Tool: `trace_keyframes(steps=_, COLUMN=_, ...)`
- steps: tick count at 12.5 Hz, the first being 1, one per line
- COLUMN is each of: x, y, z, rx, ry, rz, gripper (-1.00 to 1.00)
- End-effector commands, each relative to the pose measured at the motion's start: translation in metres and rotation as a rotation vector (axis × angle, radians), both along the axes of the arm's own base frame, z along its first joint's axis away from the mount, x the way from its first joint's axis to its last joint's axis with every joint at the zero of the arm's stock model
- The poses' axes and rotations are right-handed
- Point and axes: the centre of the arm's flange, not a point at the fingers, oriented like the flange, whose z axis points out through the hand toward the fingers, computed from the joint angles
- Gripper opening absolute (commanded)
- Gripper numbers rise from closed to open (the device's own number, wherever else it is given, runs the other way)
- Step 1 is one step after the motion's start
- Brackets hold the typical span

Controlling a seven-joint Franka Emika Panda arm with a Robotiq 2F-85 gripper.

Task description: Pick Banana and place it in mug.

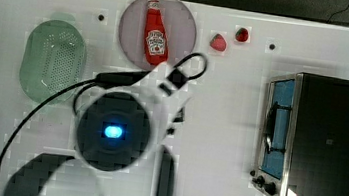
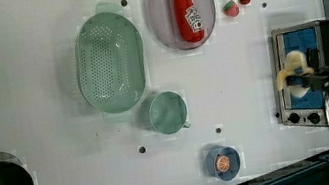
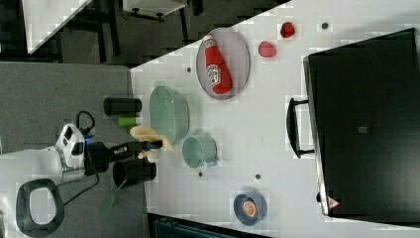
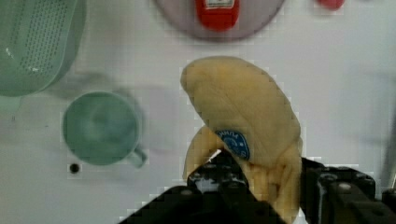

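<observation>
My gripper (image 4: 268,184) is shut on the banana (image 4: 243,116), a pale yellow piece with a blue sticker, and holds it well above the table. The teal-green mug (image 4: 100,128) stands upright and empty on the white table, off to one side of the banana rather than under it. The left view has the banana (image 2: 293,68) in the gripper (image 2: 302,80) in front of the toaster oven, far to the right of the mug (image 2: 168,113). From the right view, the banana (image 3: 146,134) hangs left of the mug (image 3: 197,151). My arm (image 1: 113,131) covers the table's middle in the top view.
A pale-green colander (image 2: 109,61) lies beside the mug. A grey plate (image 2: 164,26) carries a ketchup bottle (image 2: 187,10), with two strawberries (image 2: 231,8) near it. A toaster oven (image 2: 316,72) stands at the left view's right. A blue dish (image 2: 223,163) holds an orange slice.
</observation>
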Motion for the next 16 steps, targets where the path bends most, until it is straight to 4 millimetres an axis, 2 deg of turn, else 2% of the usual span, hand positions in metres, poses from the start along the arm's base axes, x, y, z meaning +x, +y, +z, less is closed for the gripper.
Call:
trace_keyframes(steps=1, x=-0.015, y=0.057, z=-0.037, rx=0.002, ry=0.102, rz=-0.155, gripper=-0.37)
trace_keyframes(steps=4, x=-0.021, y=0.101, z=-0.067, rx=-0.021, ry=0.129, rz=-0.211, gripper=-0.37)
trace_keyframes(steps=8, x=-0.017, y=0.136, z=-0.116, rx=0.007, ry=0.113, rz=-0.187, gripper=-0.37)
trace_keyframes(steps=13, x=-0.022, y=0.147, z=-0.195, rx=0.075, ry=0.069, rz=-0.198, gripper=-0.37)
trace_keyframes(steps=16, x=-0.021, y=0.150, z=-0.223, rx=0.091, ry=0.091, rz=-0.205, gripper=-0.37)
